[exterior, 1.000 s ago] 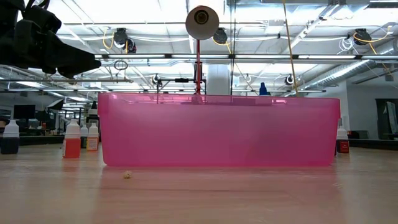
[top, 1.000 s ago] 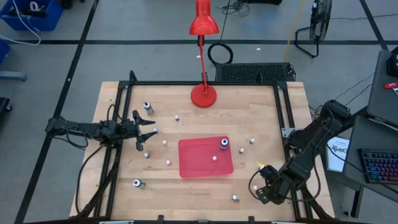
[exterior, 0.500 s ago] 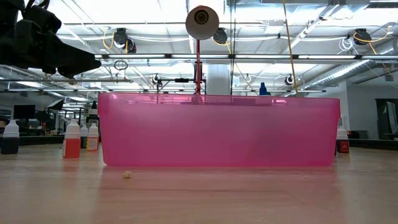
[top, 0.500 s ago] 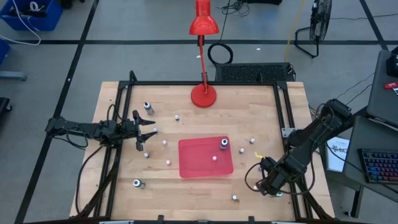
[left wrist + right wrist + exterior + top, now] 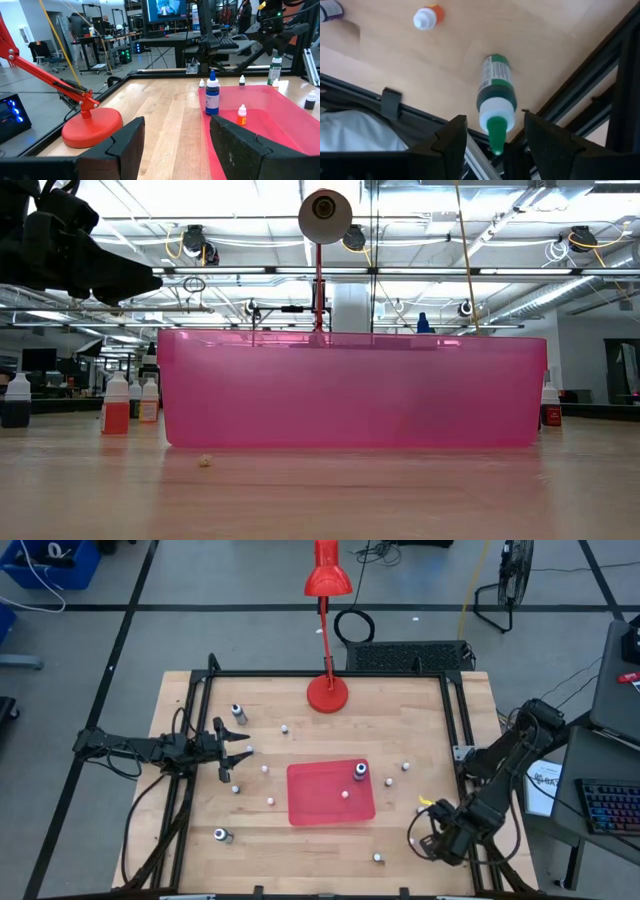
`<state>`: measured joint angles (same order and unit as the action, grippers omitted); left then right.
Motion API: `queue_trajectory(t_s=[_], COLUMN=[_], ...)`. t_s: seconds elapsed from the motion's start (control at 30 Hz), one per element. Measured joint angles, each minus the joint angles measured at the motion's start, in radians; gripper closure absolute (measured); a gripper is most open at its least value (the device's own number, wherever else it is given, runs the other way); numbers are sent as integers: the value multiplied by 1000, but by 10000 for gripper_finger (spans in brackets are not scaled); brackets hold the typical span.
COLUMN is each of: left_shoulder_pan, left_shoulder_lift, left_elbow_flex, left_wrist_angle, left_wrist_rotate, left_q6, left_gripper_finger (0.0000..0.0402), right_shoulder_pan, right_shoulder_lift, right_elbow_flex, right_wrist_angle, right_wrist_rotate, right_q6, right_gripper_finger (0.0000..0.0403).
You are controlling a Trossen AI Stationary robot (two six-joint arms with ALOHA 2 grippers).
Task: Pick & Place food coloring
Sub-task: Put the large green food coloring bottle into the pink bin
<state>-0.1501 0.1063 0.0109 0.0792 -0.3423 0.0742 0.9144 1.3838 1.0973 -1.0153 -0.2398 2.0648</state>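
Red lamp (image 5: 327,580), pink tray (image 5: 331,792), perhaps a crumb (image 5: 205,461).

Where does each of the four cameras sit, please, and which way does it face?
High view: above the table, looking straight down; both arms show, left gripper at the left edge, right gripper near the right corner.
Low view: at tabletop height, facing the pink bin; an arm shows upper left.
Left wrist view: behind open fingers, facing the bin and red lamp.
Right wrist view: looking down past its fingers at a green-tipped bottle.
Shared: lamp in three views.
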Motion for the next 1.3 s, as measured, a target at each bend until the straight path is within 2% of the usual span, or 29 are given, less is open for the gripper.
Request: queue_trajectory(t_s=[0.23,0.53,1.03,1.3], left_shoulder_pan=[0,0,0,0], left_shoulder_lift=[0,0,0,0], left_elbow_flex=[0,0,0,0], left_wrist_angle=[0,0,0,0], left_wrist_rotate=[0,0,0,0], left_q6=[0,0,0,0], left_gripper_finger=[176,176,176,176], right_shoulder_pan=[24,24,23,18], right_shoulder_lift=[0,1,0,0], right_elbow_flex=[-26,-207,-230,-229], right_wrist_angle=[16,351,350,350], right_wrist_rotate=[0,-20,-106,-58], right_q6=[24,43,39,-73], right_gripper_finger=[218,218,263,266])
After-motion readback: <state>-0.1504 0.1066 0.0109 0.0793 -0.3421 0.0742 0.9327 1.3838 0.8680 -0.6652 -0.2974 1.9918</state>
